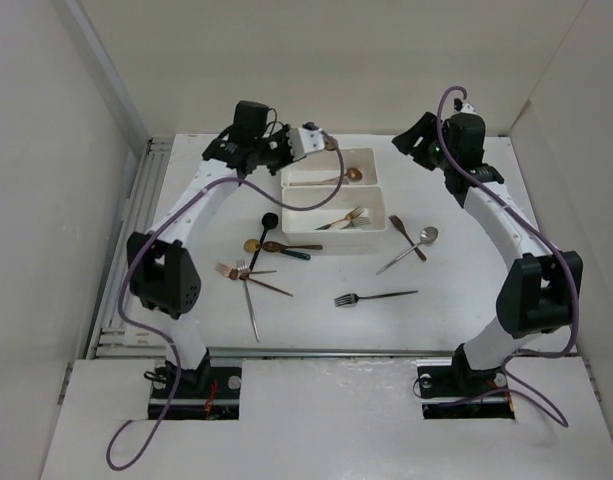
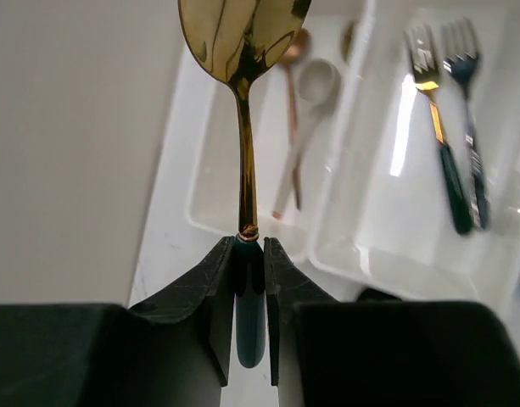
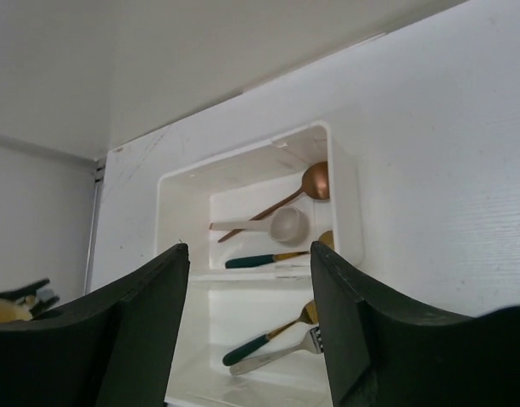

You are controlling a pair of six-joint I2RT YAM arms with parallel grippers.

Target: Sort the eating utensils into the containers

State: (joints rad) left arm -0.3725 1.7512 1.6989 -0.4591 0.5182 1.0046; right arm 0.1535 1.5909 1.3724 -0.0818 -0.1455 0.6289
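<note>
Where the left gripper (image 2: 249, 246) hung: above the far tray (image 1: 306, 172), near that tray's left end, toward the far edge of the table (image 1: 466, 300).
Left gripper's hold: its jaws were pinched nearly together on the dark teal handle of a gold spoon (image 2: 245, 161), the bowl pointing away from the wrist, out over the tray.
Right gripper (image 3: 249, 254): its jaws stood wide apart with nothing between them. It was raised over the table's far right part, facing the right ends of the trays.
Far tray's contents: a copper spoon (image 3: 315, 180), a pale spoon (image 3: 285, 225) and a teal-handled gold piece (image 3: 264, 259) lay side by side.
Near tray (image 1: 316, 240): it sat long side against the far tray and held a gold fork (image 2: 438, 144) with a teal handle and a dark fork (image 2: 470, 127) beside it.
Table, left of the near tray: a black spoon (image 1: 267, 230), a loose gold spoon (image 1: 276, 247), crossed copper forks (image 1: 241, 271) and a silver fork (image 1: 251, 310) lay close together.
Table, mid, toward the near edge: a black fork (image 1: 376, 297) lay alone.
Table, right of the near tray: a copper utensil (image 1: 406, 235) and a silver spoon (image 1: 414, 245) crossed each other.
</note>
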